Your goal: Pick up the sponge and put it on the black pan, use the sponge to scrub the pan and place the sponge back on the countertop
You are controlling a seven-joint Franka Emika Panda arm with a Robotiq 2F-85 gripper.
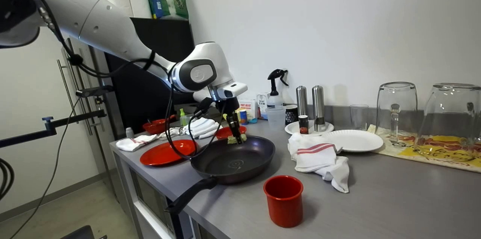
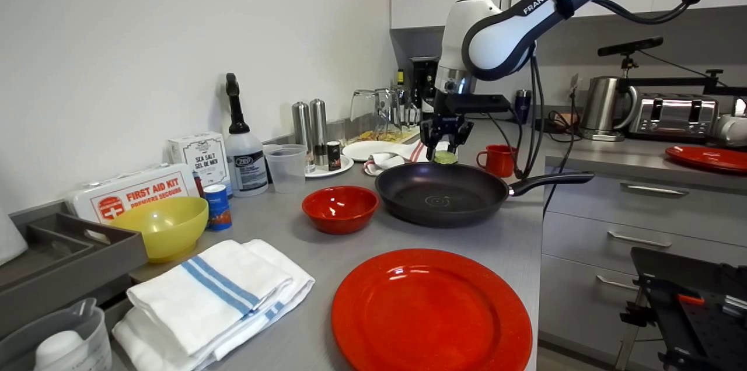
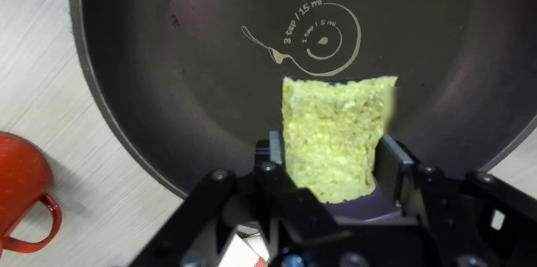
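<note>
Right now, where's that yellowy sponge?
Look at the wrist view: right of the middle and just below the printed circles, the sponge is held in the gripper over the black pan. The red mug is at the left edge.

1 yellow-green sponge [image 3: 333,137], over black pan [image 2: 432,184], countertop [image 1: 368,201] beneath

Showing black on the pan [image 2: 442,193], with pale rings [image 3: 323,40] and lettering [image 3: 298,19] inside; showing mottled yellow-green on the sponge [image 3: 331,137] over the pan; gleaming plain red on the plate [image 2: 432,312] beside the pan; striping red across the white cloth [image 1: 318,158] near the pan.
</note>
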